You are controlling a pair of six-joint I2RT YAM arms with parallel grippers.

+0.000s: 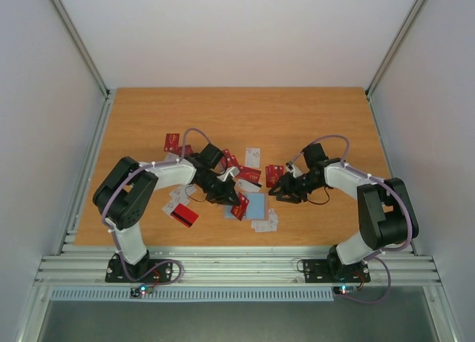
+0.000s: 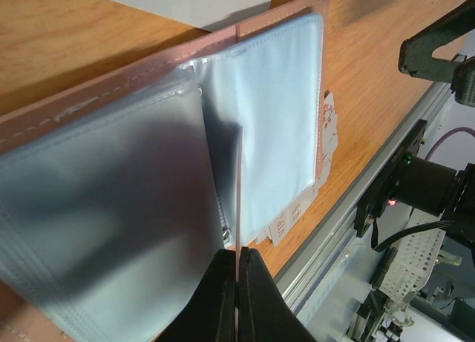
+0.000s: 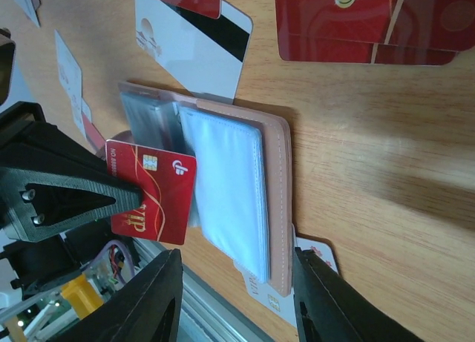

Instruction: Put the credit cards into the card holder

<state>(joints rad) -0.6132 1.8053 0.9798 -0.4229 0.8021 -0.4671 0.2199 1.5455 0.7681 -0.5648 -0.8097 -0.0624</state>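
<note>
One red credit card [image 3: 152,190] stands on edge, pinched in our left gripper [image 2: 237,257] over the open card holder [image 3: 278,201], which lies flat near the front edge of the table [image 1: 319,119]. The holder's pockets look empty, so we judge nearly everything remains. The card's long axis seems to run across the fingertips, roughly along the holder's fold. Our right gripper [image 3: 236,260] hovers spread, holding nothing. Beyond, loose cards [image 1: 172,142] lie scattered.

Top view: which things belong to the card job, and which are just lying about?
Job: card holder, open; red card in the left gripper; loose credit cards around it.
Not job: table, metal rail, purple cable.
</note>
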